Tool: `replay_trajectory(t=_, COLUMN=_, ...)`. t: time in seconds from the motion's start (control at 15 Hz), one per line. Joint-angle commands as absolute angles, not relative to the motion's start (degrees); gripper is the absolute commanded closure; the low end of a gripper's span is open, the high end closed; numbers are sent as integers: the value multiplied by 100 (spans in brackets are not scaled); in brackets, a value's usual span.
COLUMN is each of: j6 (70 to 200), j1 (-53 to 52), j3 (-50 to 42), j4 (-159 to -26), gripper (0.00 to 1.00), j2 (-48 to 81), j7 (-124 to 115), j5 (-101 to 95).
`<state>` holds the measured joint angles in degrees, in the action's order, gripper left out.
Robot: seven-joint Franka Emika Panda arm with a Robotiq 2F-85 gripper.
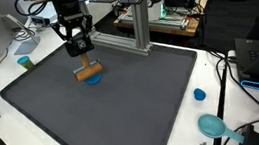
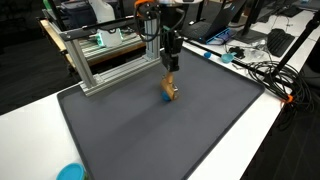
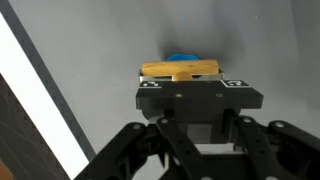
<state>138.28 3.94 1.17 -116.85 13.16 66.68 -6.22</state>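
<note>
My gripper [image 1: 80,55] hangs over the far part of a dark grey mat [image 1: 124,108] and is shut on a small wooden roller [image 1: 88,71]. The roller is tilted, and a blue round piece [image 1: 92,80] lies right under it on the mat. From the other side, in an exterior view, the gripper [image 2: 171,76] again has the wooden roller [image 2: 171,89] and the blue piece [image 2: 166,98] at its tips. In the wrist view the roller [image 3: 180,69] lies crosswise at the gripper [image 3: 195,83], with the blue piece [image 3: 183,57] showing just beyond it.
An aluminium frame [image 1: 139,26] stands at the mat's far edge. On the white table lie a blue cap [image 1: 200,94], a teal scoop [image 1: 214,125] and a teal cup [image 1: 25,63]. Cables [image 2: 262,72] and monitors crowd the sides.
</note>
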Motion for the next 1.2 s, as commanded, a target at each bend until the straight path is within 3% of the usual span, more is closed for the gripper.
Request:
replay_trajectory(t=0.0, j6=14020, j1=339, j3=91, j4=-11659, gripper=78, j2=1378, j7=6496, j5=-836)
replay_trajectory(t=0.47, j6=13862, j1=269, j3=14, j4=-11620, gripper=78, j2=1631, j7=6199, j5=-1465)
replay_trajectory(t=1.13, j6=13655, j1=413, j3=368, j4=-11488, gripper=78, j2=1718, j7=6874, j5=-862)
